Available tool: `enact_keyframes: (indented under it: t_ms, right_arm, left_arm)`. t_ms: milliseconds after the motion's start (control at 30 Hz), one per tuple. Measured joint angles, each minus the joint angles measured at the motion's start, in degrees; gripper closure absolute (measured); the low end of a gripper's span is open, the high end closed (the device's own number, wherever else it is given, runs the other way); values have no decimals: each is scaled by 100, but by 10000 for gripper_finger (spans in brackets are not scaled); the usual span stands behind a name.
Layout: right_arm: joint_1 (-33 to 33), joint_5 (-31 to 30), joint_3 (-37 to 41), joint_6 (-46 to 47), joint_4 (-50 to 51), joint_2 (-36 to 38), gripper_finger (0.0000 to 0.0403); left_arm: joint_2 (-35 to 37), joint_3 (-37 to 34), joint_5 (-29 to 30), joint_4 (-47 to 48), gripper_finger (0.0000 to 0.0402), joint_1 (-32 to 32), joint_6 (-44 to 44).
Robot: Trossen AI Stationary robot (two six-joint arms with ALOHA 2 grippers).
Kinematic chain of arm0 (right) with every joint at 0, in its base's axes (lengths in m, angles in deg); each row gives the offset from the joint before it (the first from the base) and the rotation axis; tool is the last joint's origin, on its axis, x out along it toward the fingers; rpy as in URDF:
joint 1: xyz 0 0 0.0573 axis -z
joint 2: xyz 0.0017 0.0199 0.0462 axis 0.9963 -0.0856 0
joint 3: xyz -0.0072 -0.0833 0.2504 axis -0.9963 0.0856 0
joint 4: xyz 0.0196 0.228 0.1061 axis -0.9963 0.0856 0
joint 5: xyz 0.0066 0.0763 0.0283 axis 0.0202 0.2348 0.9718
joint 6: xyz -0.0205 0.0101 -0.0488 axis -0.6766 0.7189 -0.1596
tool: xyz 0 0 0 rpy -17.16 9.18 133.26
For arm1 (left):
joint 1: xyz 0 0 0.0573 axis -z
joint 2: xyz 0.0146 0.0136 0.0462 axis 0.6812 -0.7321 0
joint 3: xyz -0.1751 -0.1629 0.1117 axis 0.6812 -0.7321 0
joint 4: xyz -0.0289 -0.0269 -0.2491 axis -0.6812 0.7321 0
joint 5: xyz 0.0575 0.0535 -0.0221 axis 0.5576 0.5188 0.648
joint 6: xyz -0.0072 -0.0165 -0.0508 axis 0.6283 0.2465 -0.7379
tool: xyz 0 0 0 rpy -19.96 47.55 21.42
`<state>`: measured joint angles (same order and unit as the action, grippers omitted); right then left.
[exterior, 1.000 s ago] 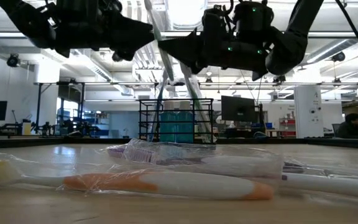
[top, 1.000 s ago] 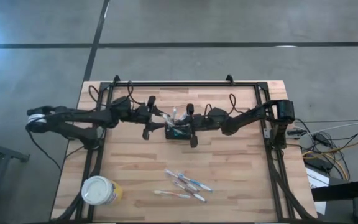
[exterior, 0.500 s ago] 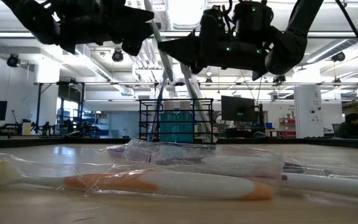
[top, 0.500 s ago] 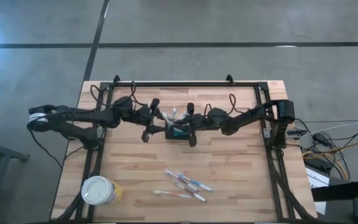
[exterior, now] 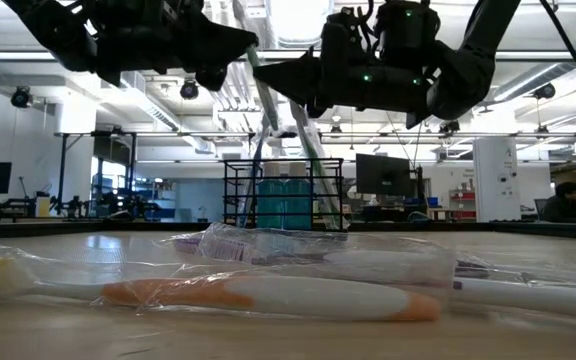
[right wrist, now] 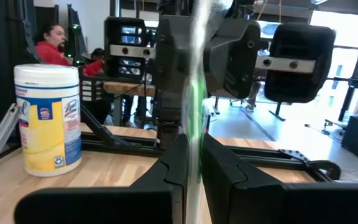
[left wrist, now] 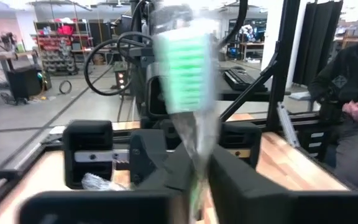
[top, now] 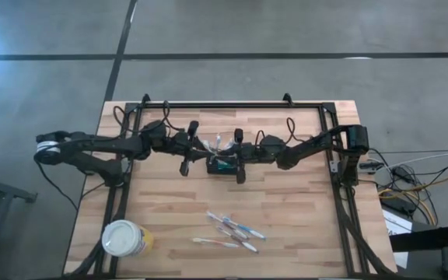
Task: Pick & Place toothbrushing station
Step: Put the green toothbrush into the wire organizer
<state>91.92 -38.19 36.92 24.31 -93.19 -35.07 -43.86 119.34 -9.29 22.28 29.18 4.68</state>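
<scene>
Closing since a second ago, the left hand [left wrist: 197, 180] now pinches a wrapped toothbrush [left wrist: 188, 74] above the mesh caddy [top: 222, 164] at mid-counter [top: 302, 218]. Right of it, the right hand [right wrist: 190, 165] stays clamped on the same wrapped brush [right wrist: 197, 93]. Open wood lies near the front edge, beside loose toothbrushes [top: 228, 230] and a wipes tub [top: 125, 238].

No legible text on canister [right wrist: 47, 118]

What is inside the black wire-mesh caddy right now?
The small black wire-mesh caddy holds wrapped toothbrushes standing slanted and something teal. Its floor and compartment dividers cannot be made out; both arms cover it from above.
</scene>
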Motion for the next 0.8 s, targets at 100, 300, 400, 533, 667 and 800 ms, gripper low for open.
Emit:
enact_keyframes:
  t_ms: [100, 300, 400, 533, 667, 800]
  right_arm:
    - [-2, 2, 0, 2, 12, 0, 378]
    - [-1, 47, 44, 119, 17, 57, 333]
    - [9, 1, 137, 125, 11, 234, 298]
    - [13, -13, 347, 134, 48, 556, 258]
    - [9, -35, 848, 129, 43, 1133, 238]
    - [7, -97, 1603, 127, 6, 1947, 238]
  left_arm:
    - [0, 2, -2, 33, 382, 0, 108]
    - [143, 2, -58, 320, 382, 0, 234]
    - [414, 2, -130, 704, 382, 11, 362]
    - [810, -28, -132, 1137, 382, 11, 519]
    - [1357, -345, -72, 1236, 382, -12, 545]
    - [2170, -909, 185, 1254, 382, -119, 475]
